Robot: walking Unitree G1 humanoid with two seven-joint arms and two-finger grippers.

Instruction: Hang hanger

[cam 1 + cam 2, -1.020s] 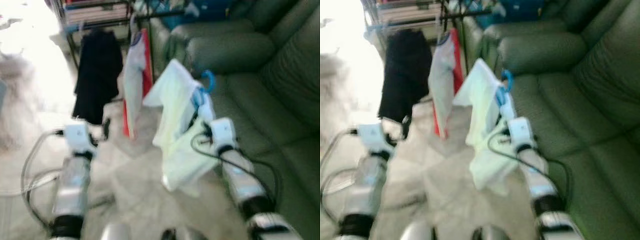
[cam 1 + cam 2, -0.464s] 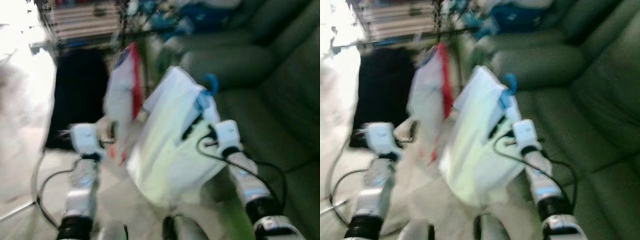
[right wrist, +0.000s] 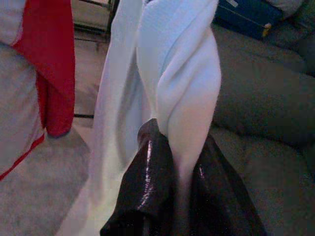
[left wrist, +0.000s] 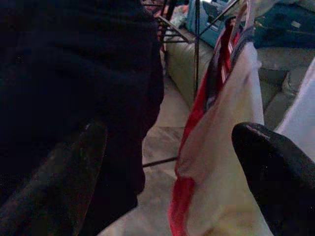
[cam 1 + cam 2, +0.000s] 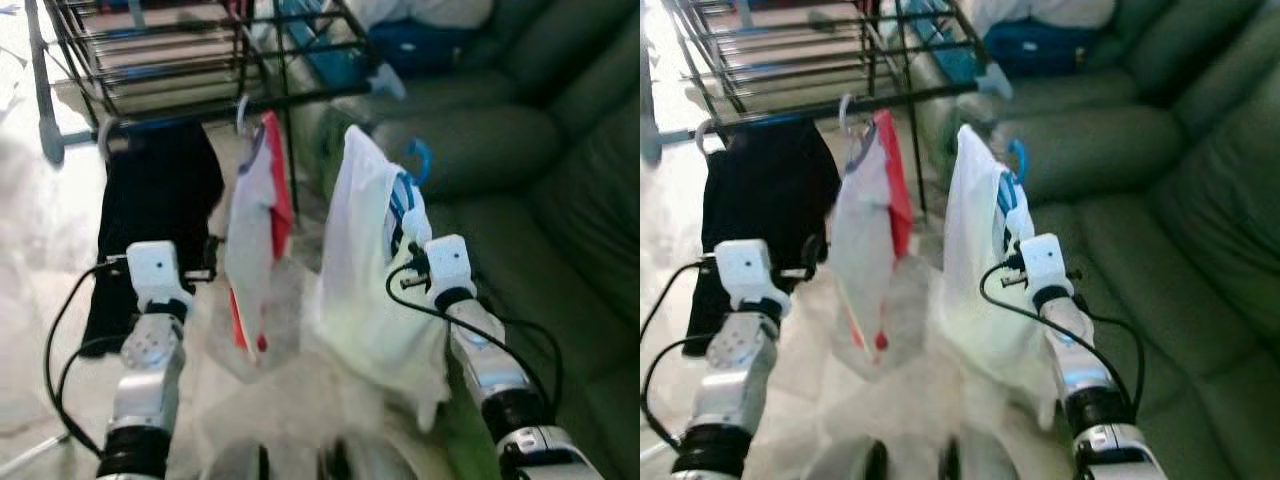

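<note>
A white shirt (image 5: 365,260) hangs on a blue hanger whose hook (image 5: 418,160) sticks up above it. My right gripper (image 3: 172,162) is shut on the shirt's bunched fabric near the hanger's neck and holds it up in front of the sofa. The shirt is to the right of and below the black drying rack's front bar (image 5: 200,108). My left gripper (image 4: 167,172) stands open with nothing between its fingers. It is low in front of a black garment (image 5: 150,210) and a white and red garment (image 5: 255,250), both hanging from that bar.
A dark green sofa (image 5: 540,200) runs along the right, with a blue bag (image 5: 420,45) and pale cloth at its far end. The rack's wire shelves (image 5: 150,50) spread out at the back. Pale floor (image 5: 290,400) lies below the garments.
The view has swung and sharpened, and the rack bar now shows nearer. The white shirt hangs straighter and more upright from my right gripper. The left gripper stays open.
</note>
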